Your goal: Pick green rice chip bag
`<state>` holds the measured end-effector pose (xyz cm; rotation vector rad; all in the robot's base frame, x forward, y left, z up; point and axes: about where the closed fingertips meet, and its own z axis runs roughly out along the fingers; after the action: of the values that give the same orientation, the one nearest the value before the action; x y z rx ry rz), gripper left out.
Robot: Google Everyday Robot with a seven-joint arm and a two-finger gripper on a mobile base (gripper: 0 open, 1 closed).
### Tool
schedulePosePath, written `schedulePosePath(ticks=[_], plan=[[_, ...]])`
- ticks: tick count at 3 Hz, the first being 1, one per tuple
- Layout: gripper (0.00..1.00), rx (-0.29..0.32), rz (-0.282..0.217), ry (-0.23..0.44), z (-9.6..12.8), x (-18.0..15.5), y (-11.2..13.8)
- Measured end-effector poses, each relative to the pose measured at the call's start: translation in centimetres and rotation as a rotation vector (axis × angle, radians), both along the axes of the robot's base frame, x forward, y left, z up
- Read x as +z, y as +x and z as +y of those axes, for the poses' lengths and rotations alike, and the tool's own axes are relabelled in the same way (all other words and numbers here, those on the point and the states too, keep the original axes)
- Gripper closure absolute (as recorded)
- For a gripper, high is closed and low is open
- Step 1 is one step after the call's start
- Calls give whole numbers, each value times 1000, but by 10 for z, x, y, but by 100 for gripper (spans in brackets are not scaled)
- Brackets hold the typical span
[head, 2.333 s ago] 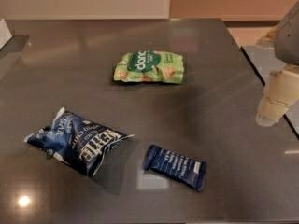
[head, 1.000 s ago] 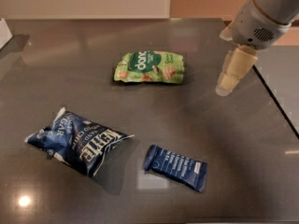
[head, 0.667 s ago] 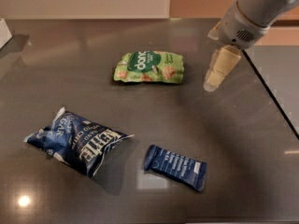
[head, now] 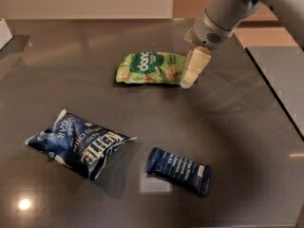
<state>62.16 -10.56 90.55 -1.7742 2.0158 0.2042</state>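
Gripper [head: 187, 82] poised at green bag [head: 149, 68] right end, toward counter [head: 228, 127] far edge, likely for grasping; gripper open and empty.

Okay, on my feed the cream-coloured, blocky plastic gripper [head: 192, 73] sits upper right of centre. It's matte and pale ivory, squared off at the top and narrowing to a rounded end, with a lighter face on its right side. Above it I'm seeing the light grey cylindrical wrist housing [head: 212, 28], wider than the gripper, with a thin seam ringing its lower edge. There's a small dark round patch of dots [head: 216, 37] on it, like a vent. Beyond that, the smooth pale grey arm link [head: 280, 1] runs off the top right corner, rounded and bare, with no markings I can make out.
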Motion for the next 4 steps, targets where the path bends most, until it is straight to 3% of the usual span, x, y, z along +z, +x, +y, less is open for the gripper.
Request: schedulePosePath(ticks=[1,3,4], plan=[[0,16,30,-22,20,-18,25],[0,36,74,-95,41,-48,56],[18,38,80,-144,46,-57,63]])
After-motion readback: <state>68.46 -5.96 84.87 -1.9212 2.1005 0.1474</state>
